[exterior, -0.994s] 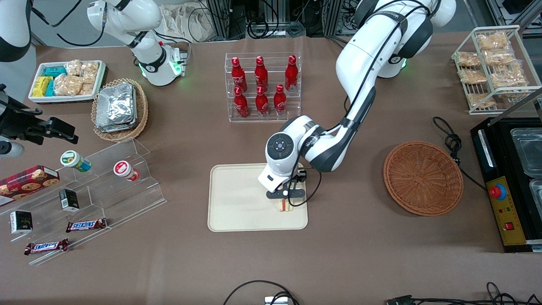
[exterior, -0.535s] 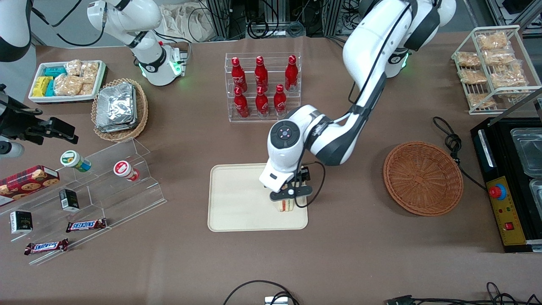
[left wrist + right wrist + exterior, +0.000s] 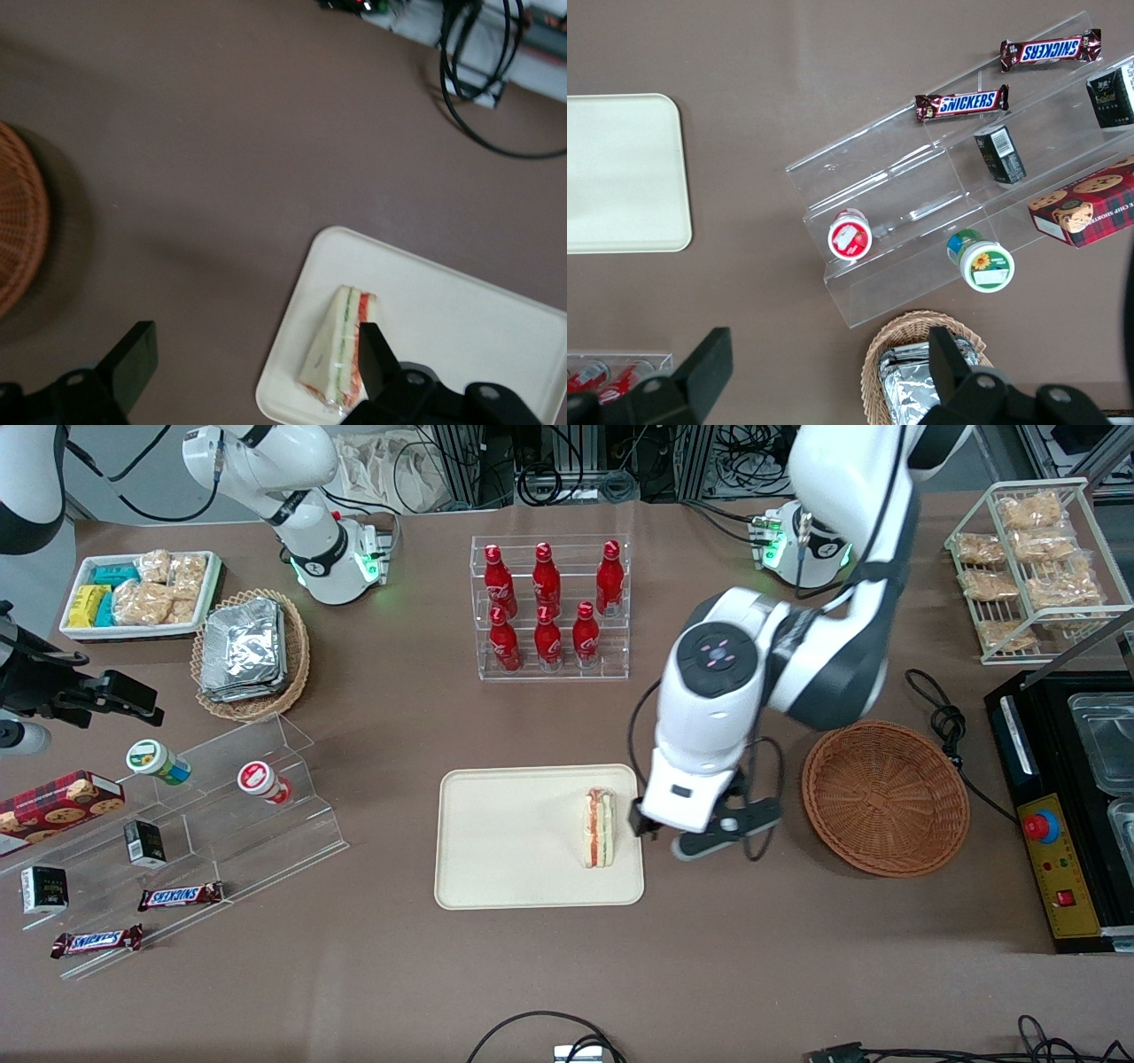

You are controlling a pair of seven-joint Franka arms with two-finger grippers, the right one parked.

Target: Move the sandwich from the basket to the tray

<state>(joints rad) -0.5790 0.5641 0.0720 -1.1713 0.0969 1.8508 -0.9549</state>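
Note:
The sandwich [image 3: 598, 828] lies on the cream tray [image 3: 505, 841], close to the tray edge nearest the basket, with its red and green layers showing. My left gripper [image 3: 700, 833] hangs open and empty over bare table between the tray and the reddish-brown wicker basket [image 3: 886, 797], which holds nothing. In the left wrist view the sandwich [image 3: 341, 350] lies on the tray [image 3: 461, 328] beside one finger, below the open gripper [image 3: 252, 345], and the basket's rim [image 3: 18, 221] shows at the frame's edge.
A clear rack of red bottles [image 3: 549, 607] stands farther from the camera than the tray. A stepped acrylic shelf of snacks [image 3: 221, 806] and a tan basket of foil packs [image 3: 251, 654] lie toward the parked arm's end. A black appliance [image 3: 1072, 806] and a cable [image 3: 943, 717] flank the basket.
The gripper let go of the sandwich, rose, and swung off the tray toward the basket. The sandwich stays on the tray, now fully uncovered.

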